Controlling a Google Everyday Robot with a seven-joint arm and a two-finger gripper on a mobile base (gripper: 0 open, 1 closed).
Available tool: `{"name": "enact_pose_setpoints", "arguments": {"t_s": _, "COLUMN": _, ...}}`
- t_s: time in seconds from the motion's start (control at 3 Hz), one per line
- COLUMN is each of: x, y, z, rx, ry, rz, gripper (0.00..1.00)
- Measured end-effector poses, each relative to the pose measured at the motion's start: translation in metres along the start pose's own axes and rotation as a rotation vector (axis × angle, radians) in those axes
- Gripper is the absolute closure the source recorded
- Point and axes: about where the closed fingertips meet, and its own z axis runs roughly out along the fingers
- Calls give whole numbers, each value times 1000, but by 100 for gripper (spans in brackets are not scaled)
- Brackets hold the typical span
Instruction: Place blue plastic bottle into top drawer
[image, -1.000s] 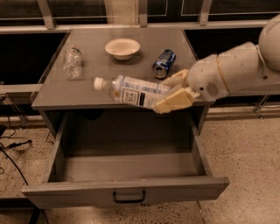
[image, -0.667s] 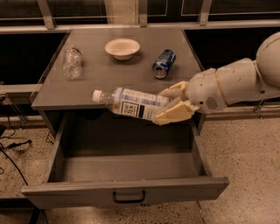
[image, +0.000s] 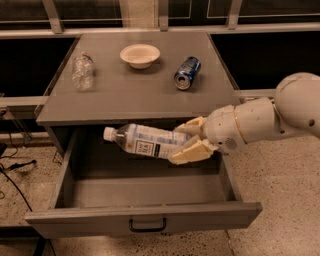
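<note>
The blue plastic bottle (image: 142, 141), clear with a white cap and a pale label, lies nearly level with its cap pointing left, hanging over the inside of the top drawer (image: 145, 220). My gripper (image: 189, 140) is shut on its right end, one cream finger above and one below. The white arm comes in from the right. The grey drawer is pulled wide out, and its black handle shows at the centre of the front panel. The drawer floor under the bottle is bare.
On the grey cabinet top (image: 130, 100) lie a wrinkled clear bottle (image: 82, 71) at the left, a white bowl (image: 140, 54) at the back centre and a blue soda can (image: 187, 73) on its side at the right. Black cables (image: 12, 170) trail on the floor at the left.
The gripper has carried the bottle down from the level of the cabinet top to the drawer opening. The bottle has levelled out a little. The items on the top have not moved.
</note>
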Motion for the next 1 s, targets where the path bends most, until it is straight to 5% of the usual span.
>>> {"name": "enact_pose_setpoints", "arguments": {"t_s": 1.0, "x": 33, "y": 3, "z": 44, "rx": -36, "ry": 54, "rz": -87, "gripper": 100}}
